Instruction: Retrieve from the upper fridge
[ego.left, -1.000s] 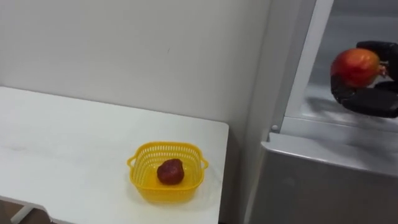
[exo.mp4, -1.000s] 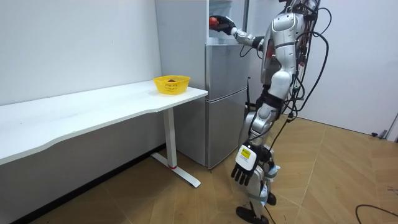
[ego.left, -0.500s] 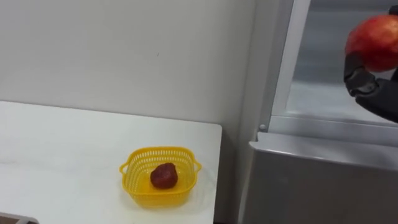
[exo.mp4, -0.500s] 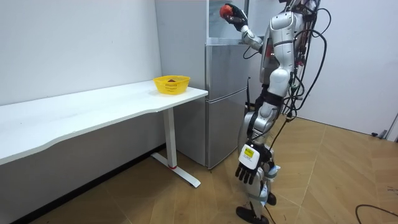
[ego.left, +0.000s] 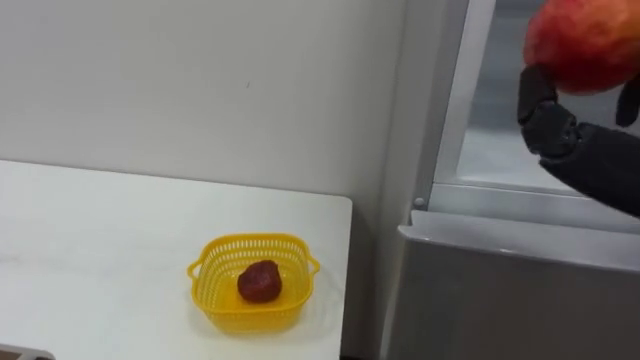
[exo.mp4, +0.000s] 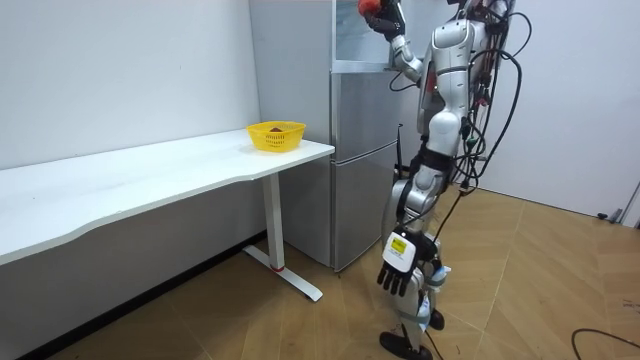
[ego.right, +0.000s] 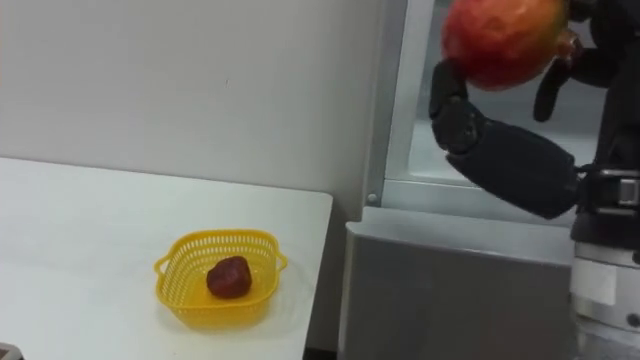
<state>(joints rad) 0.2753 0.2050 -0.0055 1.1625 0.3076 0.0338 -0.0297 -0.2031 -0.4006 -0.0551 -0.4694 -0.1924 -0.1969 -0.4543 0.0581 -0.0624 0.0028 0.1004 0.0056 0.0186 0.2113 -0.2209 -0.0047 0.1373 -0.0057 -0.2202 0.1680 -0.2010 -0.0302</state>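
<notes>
Fingers (ego.right: 451, 96) of right hand (ego.right: 512, 165) clasp red fruit (ego.right: 501, 38).

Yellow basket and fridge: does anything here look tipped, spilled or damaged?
Nothing stands out. The yellow basket sits upright on the white table with one dark red fruit inside, and the right hand holds a red pomegranate before the open upper fridge. The left hand hangs at the robot's side.

Round red fruit (ego.left: 585, 42), yellowish blush, held high in curled fingers of right hand (ego.left: 578, 152), before open upper fridge compartment (ego.left: 492, 150).
</notes>
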